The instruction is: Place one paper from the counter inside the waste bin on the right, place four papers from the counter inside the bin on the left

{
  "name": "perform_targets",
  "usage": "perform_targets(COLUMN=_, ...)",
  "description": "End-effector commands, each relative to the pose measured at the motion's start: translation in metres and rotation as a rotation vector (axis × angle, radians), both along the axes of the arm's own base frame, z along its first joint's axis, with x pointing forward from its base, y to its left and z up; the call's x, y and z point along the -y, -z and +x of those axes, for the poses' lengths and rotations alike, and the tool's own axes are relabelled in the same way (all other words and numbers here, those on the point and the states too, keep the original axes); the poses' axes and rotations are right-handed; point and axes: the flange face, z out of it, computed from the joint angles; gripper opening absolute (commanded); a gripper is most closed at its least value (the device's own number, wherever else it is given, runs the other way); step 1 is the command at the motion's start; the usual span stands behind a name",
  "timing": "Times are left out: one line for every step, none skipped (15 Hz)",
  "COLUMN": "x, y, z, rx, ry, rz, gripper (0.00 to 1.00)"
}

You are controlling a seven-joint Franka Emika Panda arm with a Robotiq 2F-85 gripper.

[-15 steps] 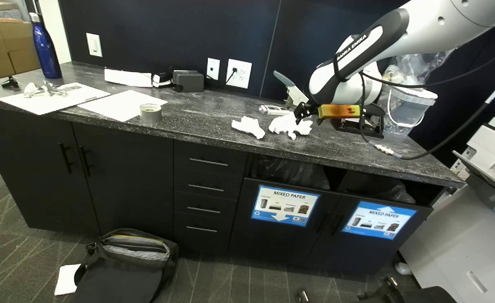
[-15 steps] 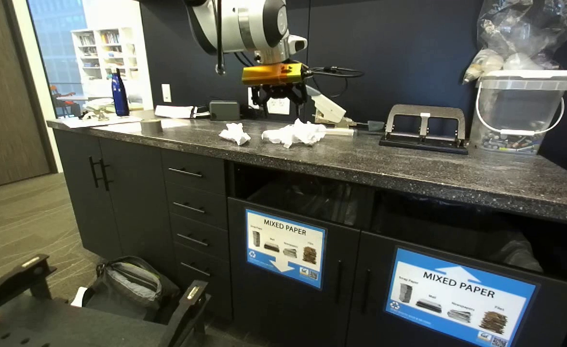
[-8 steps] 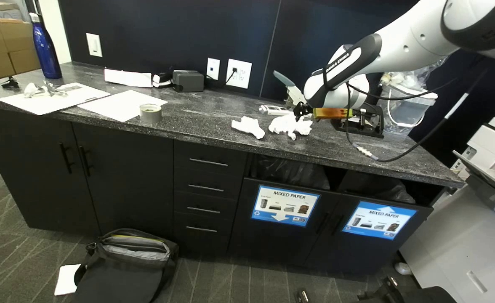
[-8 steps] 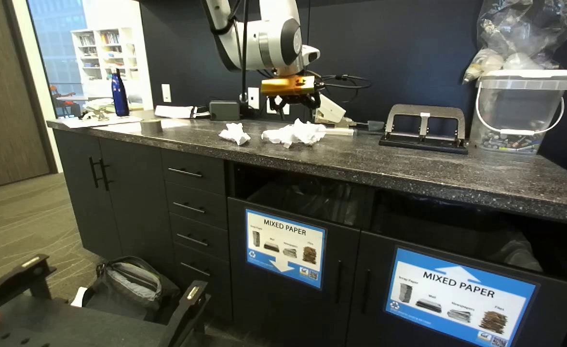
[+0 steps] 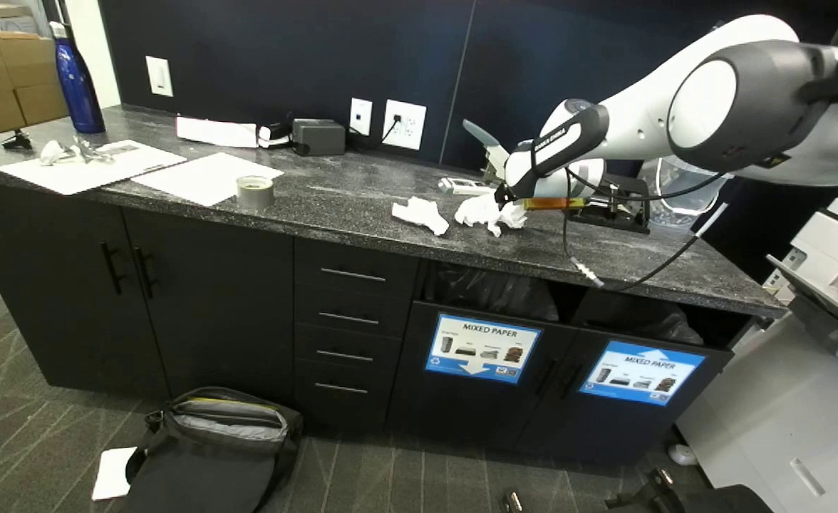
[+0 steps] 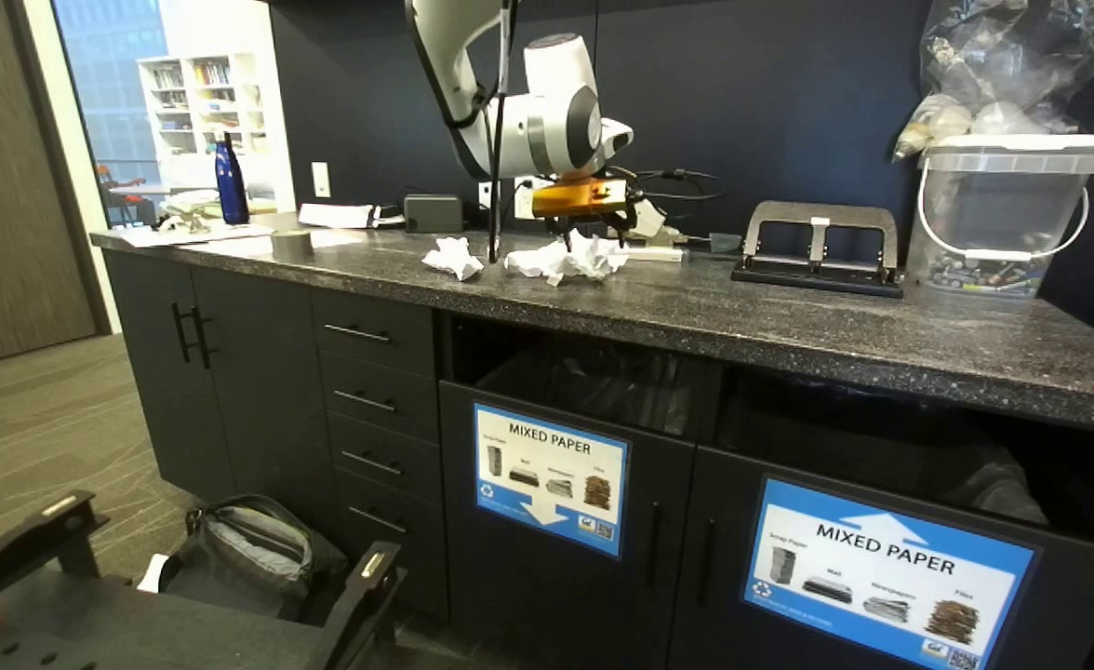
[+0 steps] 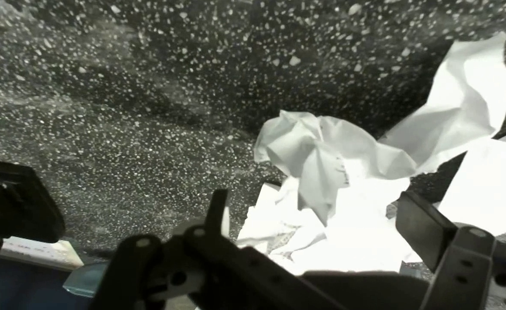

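Crumpled papers (image 7: 343,181): partly hidden by the gripper (image 7: 313,211) near five o'clock in the wrist view; impossible to count.
Bin liners (image 6: 663,400): mostly hidden in shadow.
Robot arm (image 6: 552,130): cut off near twelve o'clock in an exterior view.
Plastic bag (image 6: 1012,79): cut off there toward two o'clock.

Pale flecks speckle the dark grey surface (image 6: 817,326). The crumpled papers (image 5: 420,215) are white, the bottle (image 5: 79,85) deep blue, the signs (image 6: 552,479) blue and white, the drawers (image 5: 351,301) black, the arm (image 5: 636,121) white with black, its jaws black.
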Motion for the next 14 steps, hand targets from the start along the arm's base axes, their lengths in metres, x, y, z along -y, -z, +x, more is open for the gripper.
perform_targets(x=0.009, y=0.005, z=0.02, rx=0.001, ry=0.018, rz=-0.006, gripper=1.0)
perform_targets(x=0.011, y=0.009, z=0.022, rx=-0.012, ry=0.022, rz=-0.008, gripper=1.0)
perform_targets(x=0.013, y=0.012, z=0.022, rx=-0.035, ry=0.017, rz=-0.009, gripper=1.0)
perform_targets(x=0.015, y=0.015, z=0.023, rx=-0.058, ry=0.025, rz=-0.004, gripper=1.0)
perform_targets(x=0.017, y=0.018, z=0.024, rx=-0.063, ry=0.03, rz=-0.004, gripper=1.0)
perform_targets(x=0.017, y=0.019, z=0.024, rx=-0.076, ry=0.012, rz=-0.004, gripper=0.75)
perform_targets(x=0.018, y=0.019, z=0.025, rx=-0.083, ry=0.012, rz=-0.004, gripper=0.73)
perform_targets(x=0.018, y=0.02, z=0.025, rx=-0.096, ry=0.01, rz=0.0, gripper=0.66)
perform_targets(x=0.019, y=0.021, z=0.026, rx=-0.104, ry=0.01, rz=0.001, gripper=0.58)
perform_targets(x=0.02, y=0.021, z=0.026, rx=-0.115, ry=0.011, rz=0.001, gripper=0.49)
perform_targets(x=0.02, y=0.021, z=0.025, rx=-0.122, ry=0.011, rz=0.002, gripper=0.42)
perform_targets(x=0.021, y=0.021, z=0.025, rx=-0.126, ry=0.012, rz=0.002, gripper=0.33)
perform_targets(x=0.023, y=0.021, z=0.024, rx=-0.141, ry=0.012, rz=0.003, gripper=0.27)
perform_targets(x=0.024, y=0.022, z=0.022, rx=-0.176, ry=0.012, rz=-0.001, gripper=0.19)
